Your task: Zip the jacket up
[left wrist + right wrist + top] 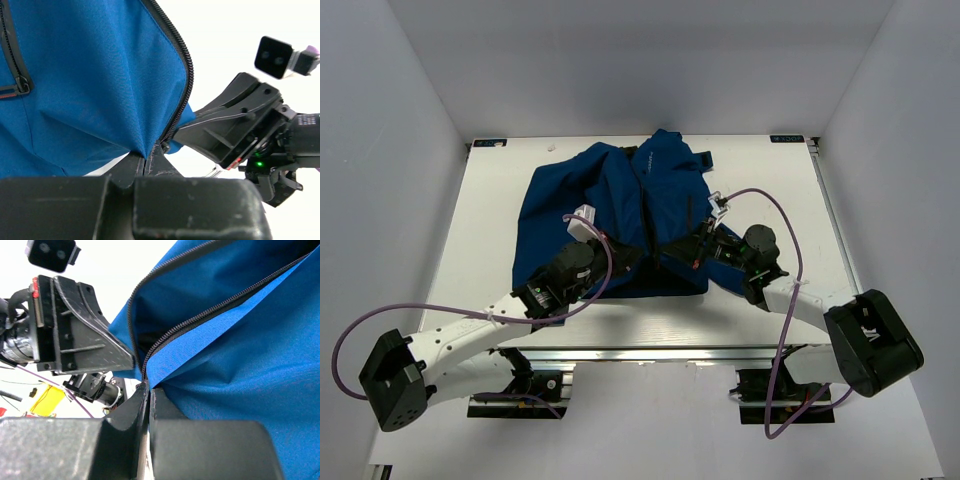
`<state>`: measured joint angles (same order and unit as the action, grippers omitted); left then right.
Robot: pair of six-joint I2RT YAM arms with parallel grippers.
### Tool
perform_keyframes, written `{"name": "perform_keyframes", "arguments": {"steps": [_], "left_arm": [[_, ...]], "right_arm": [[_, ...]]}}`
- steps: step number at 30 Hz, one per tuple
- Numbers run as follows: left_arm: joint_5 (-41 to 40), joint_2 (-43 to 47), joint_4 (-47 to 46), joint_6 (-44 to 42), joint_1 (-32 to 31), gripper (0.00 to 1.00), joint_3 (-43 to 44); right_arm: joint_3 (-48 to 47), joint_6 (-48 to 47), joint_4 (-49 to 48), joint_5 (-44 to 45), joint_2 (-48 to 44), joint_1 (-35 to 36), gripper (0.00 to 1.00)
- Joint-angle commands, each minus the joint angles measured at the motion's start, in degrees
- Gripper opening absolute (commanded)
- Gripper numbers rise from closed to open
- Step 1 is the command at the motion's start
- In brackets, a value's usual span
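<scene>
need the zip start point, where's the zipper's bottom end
In the top view the zipper bottom end sits at the near hem of the jacket, between the left end effector and the right end effector, both pinching the hem.

Your item: one jacket (610, 215), royal blue, soft fabric. It lies rumpled and front-up on the table (490, 220), collar at the far side, hem nearest you. Dark central zipper (651, 215); tooth rows parted at the hem.

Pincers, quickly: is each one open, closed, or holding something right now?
Left pincer: closed, pinching the bottom edge of the large royal-blue fabric jacket beside its zipper.
Right pincer: closed on the jacket's other zipper edge.
</scene>
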<state>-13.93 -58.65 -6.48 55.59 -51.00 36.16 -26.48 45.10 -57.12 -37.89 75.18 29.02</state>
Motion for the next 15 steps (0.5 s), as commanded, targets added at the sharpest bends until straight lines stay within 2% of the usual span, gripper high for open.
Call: {"name": "perform_keyframes", "arguments": {"steps": [1,15], "left_arm": [[1.2,-0.1,-1.5,0.3,0.0,0.00,0.7],[0.3,1.6,-1.2,0.7,0.0,0.00,0.1]], "right_arm": [[-1.8,1.6,-5.9,-1.0,0.1,0.4,0.00],[-2.2,-1.6,-2.3,0.9,-0.1,0.5,0.00]]}}
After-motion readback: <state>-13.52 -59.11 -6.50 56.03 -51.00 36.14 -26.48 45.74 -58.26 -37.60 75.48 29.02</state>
